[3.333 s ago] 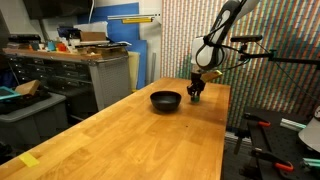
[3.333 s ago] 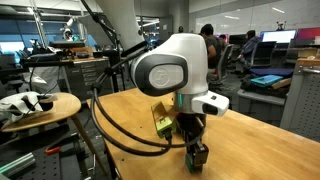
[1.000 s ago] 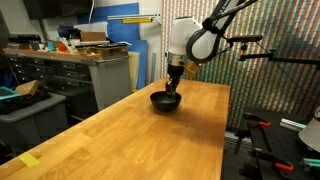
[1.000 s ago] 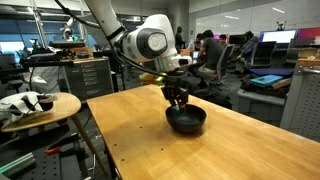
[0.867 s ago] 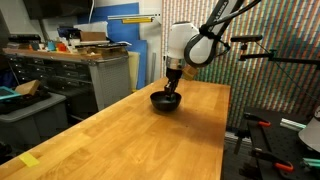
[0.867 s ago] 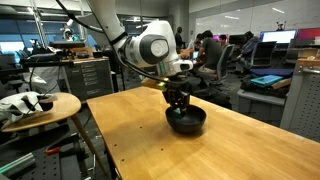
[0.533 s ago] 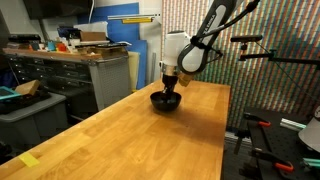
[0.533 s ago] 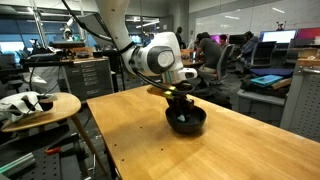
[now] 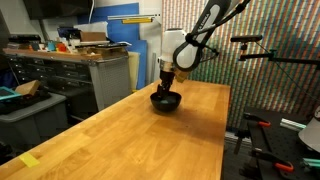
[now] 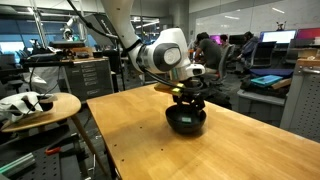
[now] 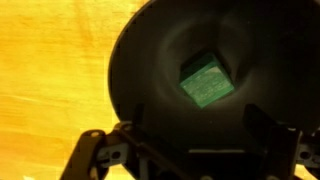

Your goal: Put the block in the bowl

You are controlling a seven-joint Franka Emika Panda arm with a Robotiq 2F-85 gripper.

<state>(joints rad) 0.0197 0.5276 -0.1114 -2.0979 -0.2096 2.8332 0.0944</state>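
wood-topped table (image 9: 130, 135) runs from near to far through a workshop, with the bowl (image 9: 166, 101) standing toward its far end. a few seconds ago the gripper was down at the table top just right of the bowl; now the gripper (image 9: 167, 88) hangs directly over the bowl, and in the last half second the arm has leaned a little further across it. the wrist view shows the fingers (image 11: 95, 150) spread wide, one at each side of the frame, gripping nothing. the block (image 11: 205, 80) lies loose on the bowl's dark floor, turned corner-on and a bit right of centre.

yellow tape (image 9: 30, 160) lies on the table's near left corner. left of the table stands a grey drawer cabinet (image 9: 60, 80) with clutter on top, a blue panel (image 9: 135, 40) beyond it, and a patterned wall (image 9: 280, 30) closes the right side. in an exterior view a round side table (image 10: 45, 105) carries a white object, and monitors (image 10: 275, 40) glow far off.
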